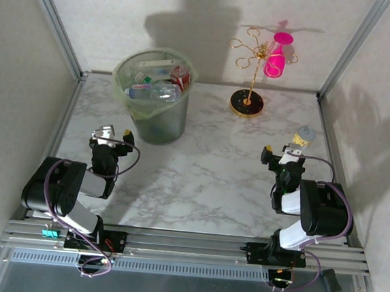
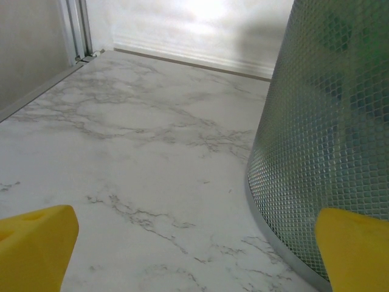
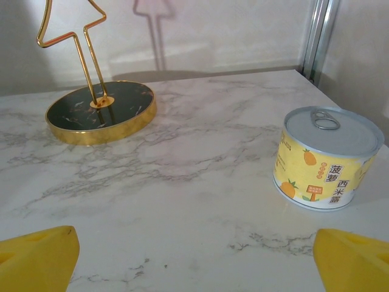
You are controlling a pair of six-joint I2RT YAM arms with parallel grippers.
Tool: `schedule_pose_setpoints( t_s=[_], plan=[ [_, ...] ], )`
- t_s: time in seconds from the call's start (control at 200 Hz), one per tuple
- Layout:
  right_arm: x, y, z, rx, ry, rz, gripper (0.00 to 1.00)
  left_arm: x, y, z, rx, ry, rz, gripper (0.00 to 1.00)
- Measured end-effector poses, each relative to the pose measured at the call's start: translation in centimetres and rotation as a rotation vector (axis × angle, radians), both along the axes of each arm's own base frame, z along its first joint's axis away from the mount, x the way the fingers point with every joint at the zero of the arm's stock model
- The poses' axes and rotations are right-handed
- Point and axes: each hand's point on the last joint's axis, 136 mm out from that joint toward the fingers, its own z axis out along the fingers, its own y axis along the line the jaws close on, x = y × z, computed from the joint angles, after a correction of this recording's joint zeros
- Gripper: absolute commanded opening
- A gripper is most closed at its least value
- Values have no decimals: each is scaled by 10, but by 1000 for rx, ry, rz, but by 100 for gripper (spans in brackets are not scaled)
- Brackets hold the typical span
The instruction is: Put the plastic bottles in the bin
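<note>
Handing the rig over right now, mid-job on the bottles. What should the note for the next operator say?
Grippers: the left gripper is open and empty, low beside the bin. The right gripper is open and empty, facing the pineapple can and the gold stand.
Things: every one of the plastic bottles that I can see lies inside the bin, piled up to its rim.
Done: the bottles in view are binned.
Left: probably nothing. Leave the can and the pink goblet alone.
</note>
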Motion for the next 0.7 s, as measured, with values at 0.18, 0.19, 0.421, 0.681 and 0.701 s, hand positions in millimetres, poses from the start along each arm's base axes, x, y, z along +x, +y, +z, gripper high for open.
schedule_pose_setpoints(
  t_s=[0.18,0.19,0.421,0.681,0.701],
  plan=[
    [0,0,0,0,-2,0,99,-6,17,8,5,-37,134,99],
    [0,0,1,0,-2,0,99,-6,17,9,5,-39,138,99],
    [0,0,0,0,-2,0,99,-5,14,12,15,-51,125,99],
    [0,0,0,0,-2,0,99,-1,5,9,4,-39,45,99],
    [0,0,0,0,-2,0,99,-1,5,9,3,-39,42,99]
  ],
)
